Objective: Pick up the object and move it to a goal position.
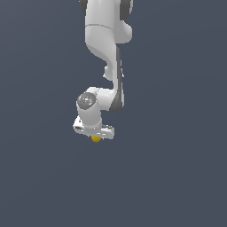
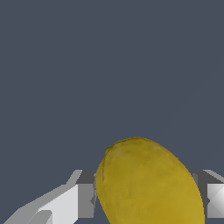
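The object (image 2: 148,183) is yellow, smooth and egg-shaped, and it fills the space between my two fingers in the wrist view. The pale grey fingers (image 2: 83,194) press against its two sides. In the exterior view only a small part of the yellow object (image 1: 96,139) peeks out under the white hand. My gripper (image 1: 96,135) points downward and is shut on it. No goal marker is visible in either view.
A plain dark blue-grey surface fills both views with no other objects. The white arm (image 1: 106,40) comes down from the top of the exterior view.
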